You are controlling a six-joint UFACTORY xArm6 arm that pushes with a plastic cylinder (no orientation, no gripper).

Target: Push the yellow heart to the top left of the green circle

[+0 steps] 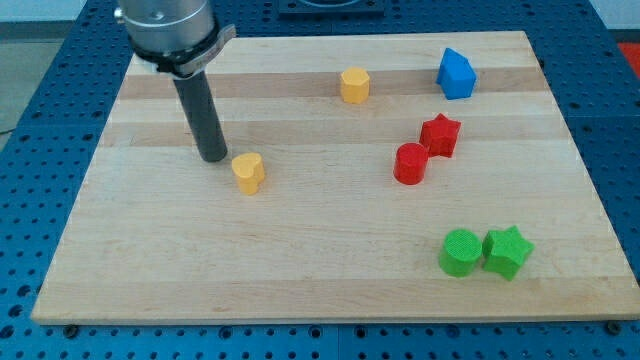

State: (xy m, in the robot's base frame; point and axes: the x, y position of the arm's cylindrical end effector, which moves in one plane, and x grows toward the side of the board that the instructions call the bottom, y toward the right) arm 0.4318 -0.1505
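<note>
On the left half of a pale wooden board (300,270), my tip (213,158) rests at the board's surface, at the bottom of a straight dark rod that hangs from a grey metal mount near the view's top left. It is a plain rod end with no jaws, so it holds nothing and only stands beside things. Just to the view's right of my tip, and slightly lower, sits the yellow heart (248,172); whether the two touch cannot be told, but they are very close. Taking the yellow heart as the landmark: a yellow hexagon-like block (354,85) lies up and to its right, near the board's top edge. Further right of that, a blue house-shaped block (456,74) sits near the top right corner. Right of the heart, at about its height, a red cylinder (410,164) touches a red star (440,135) above and to its right. Far down and to the right of the heart, the green circle (461,251) sits touching a green star (506,251) on its right.
</note>
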